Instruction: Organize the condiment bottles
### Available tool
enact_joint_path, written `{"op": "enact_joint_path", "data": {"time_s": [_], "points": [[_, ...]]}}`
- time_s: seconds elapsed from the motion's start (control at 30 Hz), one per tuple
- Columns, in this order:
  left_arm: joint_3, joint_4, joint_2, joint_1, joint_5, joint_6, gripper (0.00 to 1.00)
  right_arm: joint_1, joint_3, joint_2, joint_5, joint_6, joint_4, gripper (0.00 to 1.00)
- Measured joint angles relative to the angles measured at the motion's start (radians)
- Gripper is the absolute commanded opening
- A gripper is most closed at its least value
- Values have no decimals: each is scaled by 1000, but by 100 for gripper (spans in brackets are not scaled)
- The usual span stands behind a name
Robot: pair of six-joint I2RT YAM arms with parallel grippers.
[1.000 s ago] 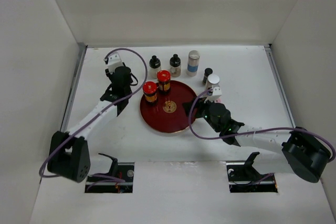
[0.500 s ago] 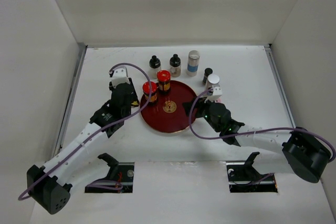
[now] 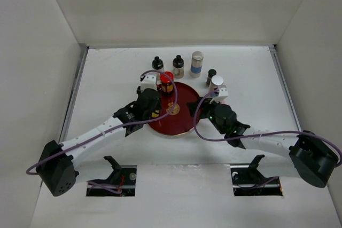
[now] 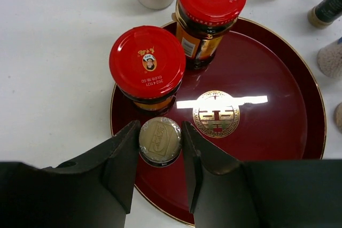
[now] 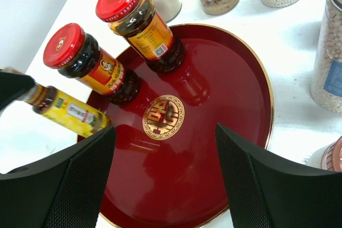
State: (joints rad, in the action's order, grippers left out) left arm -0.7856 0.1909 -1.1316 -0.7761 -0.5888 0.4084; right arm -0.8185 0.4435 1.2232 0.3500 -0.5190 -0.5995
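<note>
Top view: a round dark red plate [image 3: 181,118] is shown at the middle of the white table [image 3: 107,73], with one of the red-capped jars [image 3: 166,80] upright on its far left part. The left gripper [image 3: 153,107] is reached over the plate's left rim, and the right gripper [image 3: 204,111] is held at its right rim. Two black-capped bottles [image 3: 157,63] and a blue-banded jar [image 3: 197,63] are lined up along the far side, just beyond the plate; a silver-capped jar [image 3: 217,83] is placed just off the plate's right rim. Left wrist view: the left gripper is seen clenched around the neck of the yellow-labelled bottle [image 4: 160,141], one finger on each side of the metallic cap. The bottle is located over the near left edge of the plate, just beside the nearer red-capped jar; whether its base rests on the plate cannot be told. A gold emblem [image 4: 215,114] is marked at the plate's centre. Right wrist view: the right gripper's fingers [image 5: 69,185] are spread wide with nothing between them, above the plate's right part. The yellow-labelled bottle is seen tilted at the opposite rim, and both red-capped jars are stood on the plate beyond it.
</note>
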Motion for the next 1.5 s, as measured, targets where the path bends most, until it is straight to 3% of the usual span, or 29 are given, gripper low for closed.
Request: {"op": "enact_joint_path", "data": {"time_s": [0.13,0.23,0.37,0.53,0.63,0.83,1.0,1.23,1.43,1.5], "points": [[3,-33,-45,-5,0,0,27,3,0,0,2,0,0,78],[22,-58,-50,-6,0,0,37,8,0,0,2,3,0,73],[40,-86,-48,-6,-5,-4,50,19,0,0,3,7,0,61],[54,-117,-21,-5,-3,-9,72,23,0,0,8,18,1,33],[59,-151,16,-5,-3,-16,78,25,0,-8,9,23,15,27],[120,-317,140,6,-3,-29,78,27,64,-13,8,26,70,32],[230,-503,178,68,-2,-4,75,60,240,85,-4,39,130,39],[402,-637,193,212,27,90,75,132,619,341,-53,119,296,48],[500,-716,195,286,62,212,75,152,1051,604,-124,190,470,64],[515,-733,195,303,81,239,75,153,1181,688,-145,210,521,64]]}}
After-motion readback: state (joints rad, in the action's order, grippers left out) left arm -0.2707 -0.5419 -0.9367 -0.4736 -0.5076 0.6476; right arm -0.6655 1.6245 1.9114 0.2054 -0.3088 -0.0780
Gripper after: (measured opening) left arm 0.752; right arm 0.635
